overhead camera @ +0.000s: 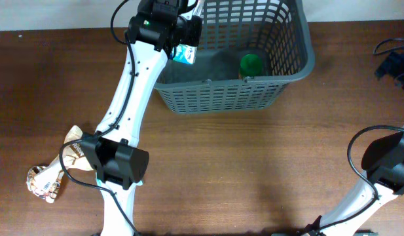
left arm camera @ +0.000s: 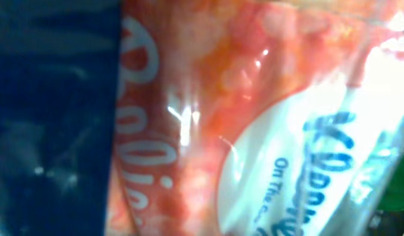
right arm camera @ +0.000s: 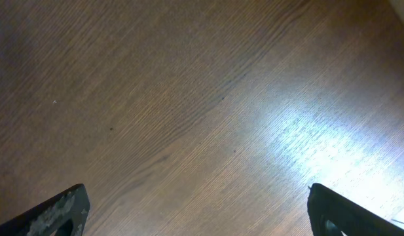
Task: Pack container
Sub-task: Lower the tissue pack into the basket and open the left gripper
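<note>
Where the dark grey, lattice-sided container (overhead camera: 221, 98) sits at the worktop's (overhead camera: 254, 170) far edge, a green-lidded jar (overhead camera: 251, 64) rests inside. The left gripper (overhead camera: 187, 39) hangs over its left rim, a snack packet (overhead camera: 184, 55) just beneath it; whether gripped, I cannot tell. The right gripper (right arm camera: 202, 213) gapes wide, empty, above brown wood. Crumpled wrappers (overhead camera: 54, 174) lie near the left edge.

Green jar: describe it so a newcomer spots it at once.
Find the big grey basket at the far edge of the table. On its floor, right of centre by the near wall, sits the jar. Its bright green lid sets it apart from the printed packet over the basket's left side.
</note>
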`<action>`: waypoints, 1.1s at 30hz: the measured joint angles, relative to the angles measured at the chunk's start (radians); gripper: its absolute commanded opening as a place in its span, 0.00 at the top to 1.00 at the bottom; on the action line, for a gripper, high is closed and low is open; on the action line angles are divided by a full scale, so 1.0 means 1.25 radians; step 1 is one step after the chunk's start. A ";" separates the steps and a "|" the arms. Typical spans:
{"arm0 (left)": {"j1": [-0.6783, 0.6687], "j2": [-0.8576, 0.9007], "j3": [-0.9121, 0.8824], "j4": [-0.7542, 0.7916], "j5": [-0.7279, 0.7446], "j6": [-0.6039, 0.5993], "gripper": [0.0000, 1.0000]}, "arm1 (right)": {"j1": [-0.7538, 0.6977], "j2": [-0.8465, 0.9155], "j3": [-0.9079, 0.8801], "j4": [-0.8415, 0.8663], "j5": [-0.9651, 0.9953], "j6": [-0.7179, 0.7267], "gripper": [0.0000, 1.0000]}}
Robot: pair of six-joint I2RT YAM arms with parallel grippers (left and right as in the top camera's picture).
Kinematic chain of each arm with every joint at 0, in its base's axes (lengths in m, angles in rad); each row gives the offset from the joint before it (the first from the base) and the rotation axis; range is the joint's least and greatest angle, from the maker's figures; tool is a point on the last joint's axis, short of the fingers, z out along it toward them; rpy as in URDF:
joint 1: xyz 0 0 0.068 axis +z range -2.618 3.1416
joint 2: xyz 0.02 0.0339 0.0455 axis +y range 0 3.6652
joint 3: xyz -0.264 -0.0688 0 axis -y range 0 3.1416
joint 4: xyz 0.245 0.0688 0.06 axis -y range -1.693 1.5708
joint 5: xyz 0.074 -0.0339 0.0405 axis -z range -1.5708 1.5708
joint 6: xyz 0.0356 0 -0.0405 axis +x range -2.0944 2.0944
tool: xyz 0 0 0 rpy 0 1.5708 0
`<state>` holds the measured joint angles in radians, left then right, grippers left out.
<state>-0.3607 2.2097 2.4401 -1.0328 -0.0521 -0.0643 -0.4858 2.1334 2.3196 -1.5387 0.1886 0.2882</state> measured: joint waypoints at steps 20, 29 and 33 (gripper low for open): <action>0.000 0.000 -0.008 -0.016 0.043 0.003 0.22 | 0.000 0.000 0.000 0.000 0.000 0.000 0.01; 0.031 -0.005 0.029 -0.052 0.052 0.004 0.01 | 0.000 0.000 0.000 0.000 0.000 -0.001 0.01; 0.098 -0.059 0.065 -0.095 0.056 0.006 0.01 | 0.000 0.000 0.000 0.000 0.000 0.000 0.01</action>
<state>-0.2382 2.1365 2.5210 -1.1519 0.0185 -0.0566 -0.4858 2.1334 2.3196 -1.5387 0.1886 0.2882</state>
